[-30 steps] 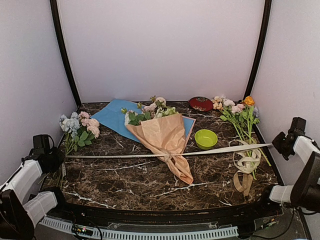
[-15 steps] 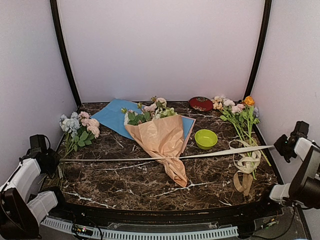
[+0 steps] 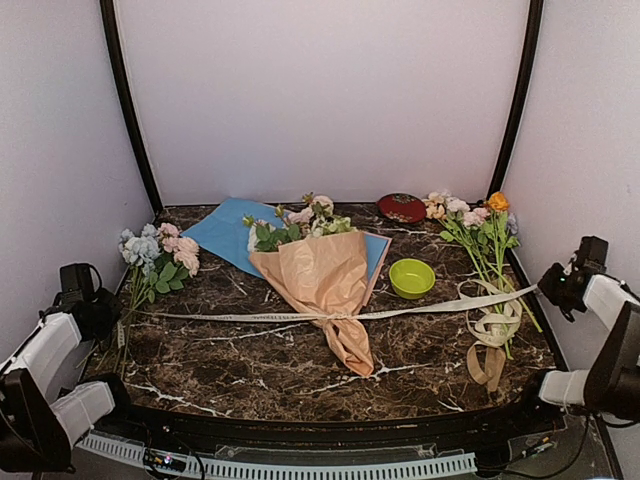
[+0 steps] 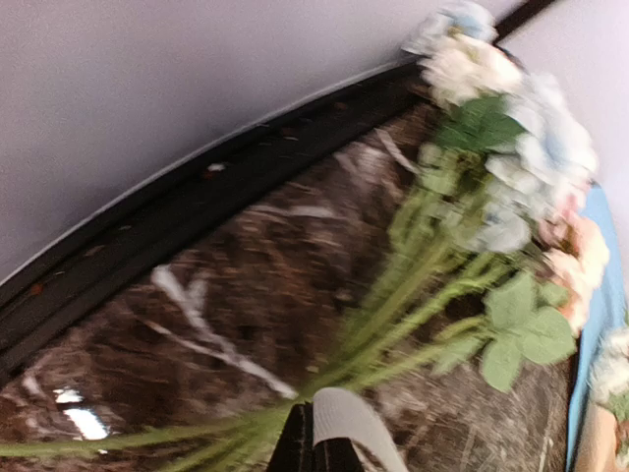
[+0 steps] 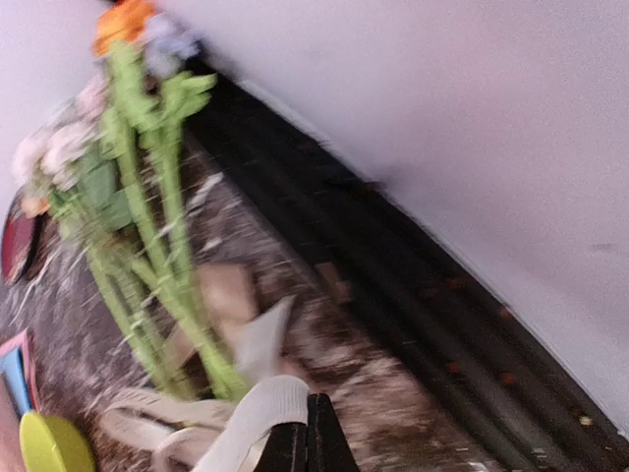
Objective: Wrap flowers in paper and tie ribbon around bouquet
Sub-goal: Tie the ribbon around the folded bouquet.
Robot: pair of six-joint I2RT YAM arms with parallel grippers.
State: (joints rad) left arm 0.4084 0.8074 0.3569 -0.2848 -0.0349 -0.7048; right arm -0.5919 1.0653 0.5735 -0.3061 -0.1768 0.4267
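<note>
The bouquet point(image 3: 322, 278) lies mid-table: pink-cream flowers point(image 3: 300, 220) stick out of a cone of tan paper point(image 3: 330, 265) whose point faces the near edge. The cream ribbon point(image 3: 430, 307) runs across the table and cinches the cone's narrow part. My left gripper point(image 3: 101, 312) is shut on the ribbon's left end, seen as a pale loop point(image 4: 350, 421) beside the black fingertips point(image 4: 316, 450). My right gripper point(image 3: 553, 283) is shut on the right end; the ribbon point(image 5: 257, 408) curls off its fingertips point(image 5: 307, 441).
A bunch with blue blooms point(image 3: 150, 255) lies close to the left gripper. A light blue sheet point(image 3: 225, 235) lies under the bouquet. A green bowl point(image 3: 411, 277), a red dish point(image 3: 401, 207), an orange-bloom bunch point(image 3: 482, 228) and coiled spare ribbon point(image 3: 495, 325) are at the right.
Both grippers pulled outward, then the right one came back in a little. The ribbon now curves slightly slack. The cone's point has swung leftward.
</note>
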